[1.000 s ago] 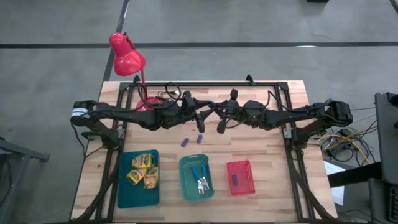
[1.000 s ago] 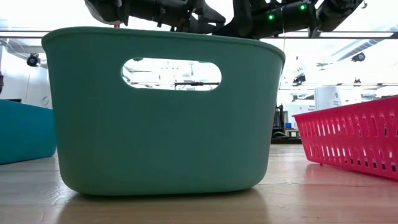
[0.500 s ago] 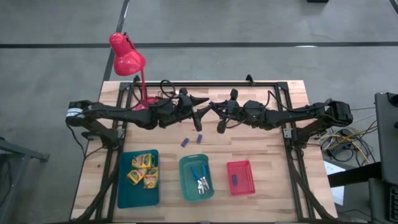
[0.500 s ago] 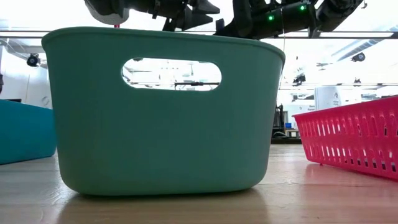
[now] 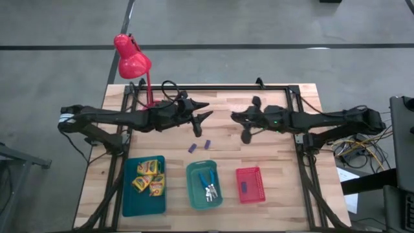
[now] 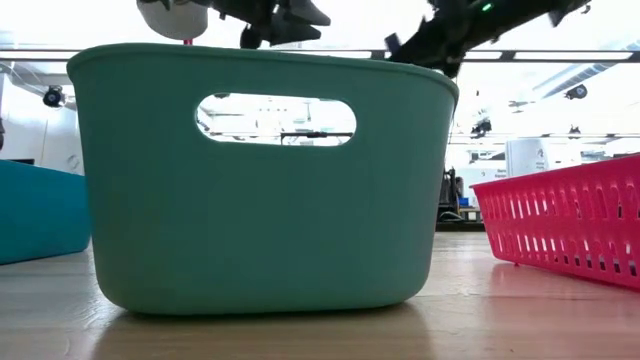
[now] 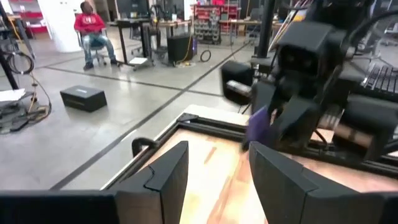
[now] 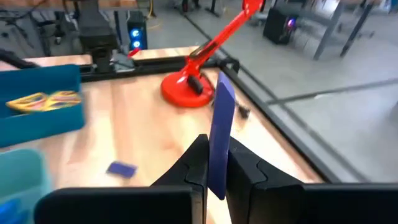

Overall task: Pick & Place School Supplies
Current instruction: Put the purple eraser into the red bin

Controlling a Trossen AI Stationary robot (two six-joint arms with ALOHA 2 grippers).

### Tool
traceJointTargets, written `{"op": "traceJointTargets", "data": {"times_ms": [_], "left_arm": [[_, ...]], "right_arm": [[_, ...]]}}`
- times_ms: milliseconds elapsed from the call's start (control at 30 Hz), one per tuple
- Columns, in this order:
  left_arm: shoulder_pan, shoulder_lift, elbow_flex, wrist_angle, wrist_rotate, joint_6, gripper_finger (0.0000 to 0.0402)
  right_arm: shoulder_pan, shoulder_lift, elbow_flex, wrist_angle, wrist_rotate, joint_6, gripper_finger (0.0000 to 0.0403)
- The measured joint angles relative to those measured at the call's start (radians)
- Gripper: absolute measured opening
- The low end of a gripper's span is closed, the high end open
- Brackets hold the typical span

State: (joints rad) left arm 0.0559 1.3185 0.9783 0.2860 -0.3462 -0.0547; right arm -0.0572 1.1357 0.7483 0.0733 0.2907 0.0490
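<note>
A wooden table (image 5: 272,155) carries the whole sorting job, a red desk lamp (image 5: 132,57) at its far edge and three containers lined up along the near edge, apparently one per kind of supply: a teal tray (image 5: 128,194) holding the yellow-green crayon boxes (image 5: 148,176), a green bin (image 5: 194,176) holding the blue-handled pliers (image 5: 207,184), and a red basket (image 5: 259,188) with one purple block (image 5: 244,186) already inside. Above the table's middle, the two dark arms reach in from either side and stand apart. The right gripper (image 5: 246,134) is pinched on a thin purple block (image 8: 221,127), held on edge between its fingers in the right wrist view, a grip that seems meant for carrying it to the red basket with the other. The left gripper (image 5: 199,116) hangs empty with its fingers (image 7: 163,180) partly open, near the lamp's base, likely leaving the way clear. Two more purple blocks (image 5: 200,145) lie loose on the bare wood between the arms and the bins, well apart from any container, so the sorting looks well along but not finished.
</note>
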Motion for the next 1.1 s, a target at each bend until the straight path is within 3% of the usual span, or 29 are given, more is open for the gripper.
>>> {"op": "traceJointTargets", "data": {"times_ms": [167,367,567,733,900,1100], "left_arm": [[0.0,-0.041,-0.001,-0.042,0.003,-0.037,0.0175],[0.0,-0.053,-0.001,-0.042,0.016,-0.027,0.0175],[0.0,-0.051,-0.001,-0.057,0.016,-0.021,0.0175],[0.0,-0.05,-0.002,-0.071,0.016,-0.021,0.0175],[0.001,-0.05,-0.003,-0.097,0.016,-0.021,0.0175],[0.001,-0.05,-0.003,-0.135,0.016,-0.021,0.0175]], "right_arm": [[0.061,-0.154,0.0,-0.188,-0.014,0.127,0.0023],[0.168,-0.253,0.001,-0.399,-0.125,0.247,0.0023],[0.313,-0.227,0.001,-0.546,-0.146,0.423,0.0023],[0.406,-0.195,0.0,-0.556,-0.24,0.575,0.0023],[0.459,-0.141,0.0,-0.556,-0.271,0.743,0.0023],[0.485,-0.038,0.0,-0.556,-0.359,0.781,0.0023]]}}
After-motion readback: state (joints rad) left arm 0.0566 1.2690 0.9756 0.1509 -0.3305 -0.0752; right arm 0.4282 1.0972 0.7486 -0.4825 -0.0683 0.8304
